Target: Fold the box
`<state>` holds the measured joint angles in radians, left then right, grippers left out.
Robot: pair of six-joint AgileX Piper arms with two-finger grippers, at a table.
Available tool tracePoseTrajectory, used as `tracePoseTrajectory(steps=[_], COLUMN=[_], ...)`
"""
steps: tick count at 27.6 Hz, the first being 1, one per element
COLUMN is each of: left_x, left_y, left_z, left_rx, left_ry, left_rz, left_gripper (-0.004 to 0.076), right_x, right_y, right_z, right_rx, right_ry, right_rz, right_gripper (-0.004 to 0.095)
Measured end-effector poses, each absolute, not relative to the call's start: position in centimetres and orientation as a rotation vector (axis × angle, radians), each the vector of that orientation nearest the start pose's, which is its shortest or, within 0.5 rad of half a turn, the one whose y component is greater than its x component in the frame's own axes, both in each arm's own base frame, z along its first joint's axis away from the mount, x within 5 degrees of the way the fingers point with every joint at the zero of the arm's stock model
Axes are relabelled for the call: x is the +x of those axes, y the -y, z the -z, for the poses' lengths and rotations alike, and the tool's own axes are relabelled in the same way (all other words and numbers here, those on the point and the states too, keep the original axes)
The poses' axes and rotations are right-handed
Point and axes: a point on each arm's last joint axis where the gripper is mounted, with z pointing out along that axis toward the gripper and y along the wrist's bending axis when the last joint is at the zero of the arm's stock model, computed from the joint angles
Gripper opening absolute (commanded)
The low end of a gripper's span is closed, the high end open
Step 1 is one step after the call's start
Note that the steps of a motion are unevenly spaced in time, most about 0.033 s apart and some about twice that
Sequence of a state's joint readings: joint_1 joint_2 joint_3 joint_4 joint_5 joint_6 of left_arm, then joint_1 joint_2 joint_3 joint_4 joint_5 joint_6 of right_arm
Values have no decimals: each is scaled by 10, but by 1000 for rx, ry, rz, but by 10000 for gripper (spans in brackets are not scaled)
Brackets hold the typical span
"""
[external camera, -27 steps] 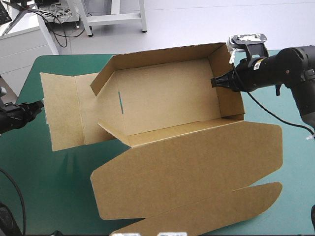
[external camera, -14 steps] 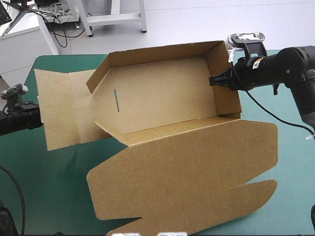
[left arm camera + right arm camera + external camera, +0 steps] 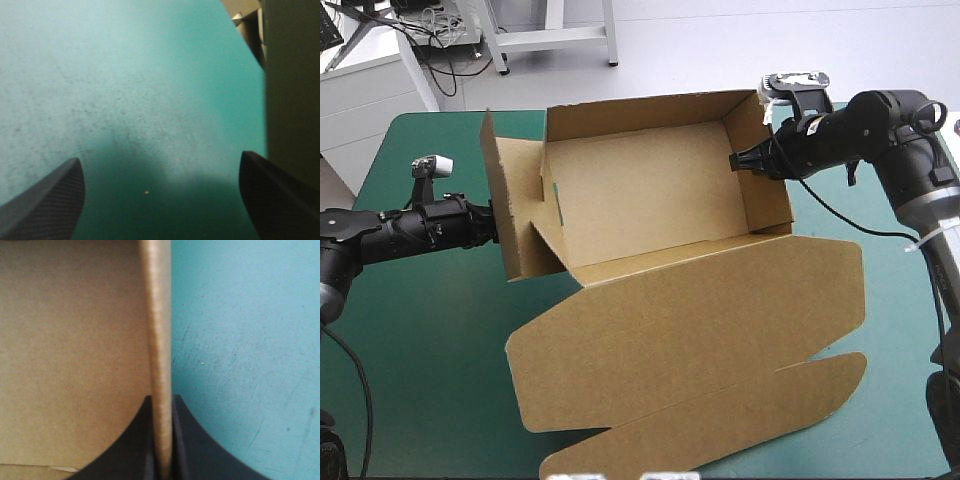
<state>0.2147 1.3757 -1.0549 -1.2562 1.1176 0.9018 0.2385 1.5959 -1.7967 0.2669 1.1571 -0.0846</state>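
The brown box stands in the middle of the table as an open tray. Its wide lid lies flat toward the front edge, with a tuck flap beyond it. My right gripper is shut on the top edge of the box's right end wall, which runs between the fingers. My left gripper is open, its tip against the outside of the raised left end flap. In the left wrist view that flap is a dark board beside one finger; nothing lies between the fingers.
The table's far edge runs just behind the box's back wall. Teal-green cover shows left of the lid and under my left arm. The lid's front flap reaches close to the table's near edge.
The left end flap, tilted outward above the table earlier, now stands upright. My left arm moved right toward the box and its gripper opened. The box and my right gripper shifted slightly left.
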Motion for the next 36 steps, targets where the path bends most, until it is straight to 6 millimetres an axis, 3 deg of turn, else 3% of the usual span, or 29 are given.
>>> tracePoseTrajectory(steps=[8, 22, 31, 36], left_x=[276, 269, 268, 268], left_y=[33, 75, 80, 79], left_z=[-359, -367, -367, -365], left_rx=[177, 252, 230, 234], left_ry=[-1890, -1844, -1862, -1879], left_rz=[1332, 1513, 1544, 1530], left_gripper=[598, 598, 598, 598], right_x=[328, 330, 329, 325], right_y=[-101, -94, -93, -107], right_z=[-425, -423, -421, -416], right_rx=[-370, -354, -336, -362], right_ry=[-2421, -2433, -2463, -2472], right_rz=[-399, -282, -277, -238], right_gripper=[-20, -19, -17, -18])
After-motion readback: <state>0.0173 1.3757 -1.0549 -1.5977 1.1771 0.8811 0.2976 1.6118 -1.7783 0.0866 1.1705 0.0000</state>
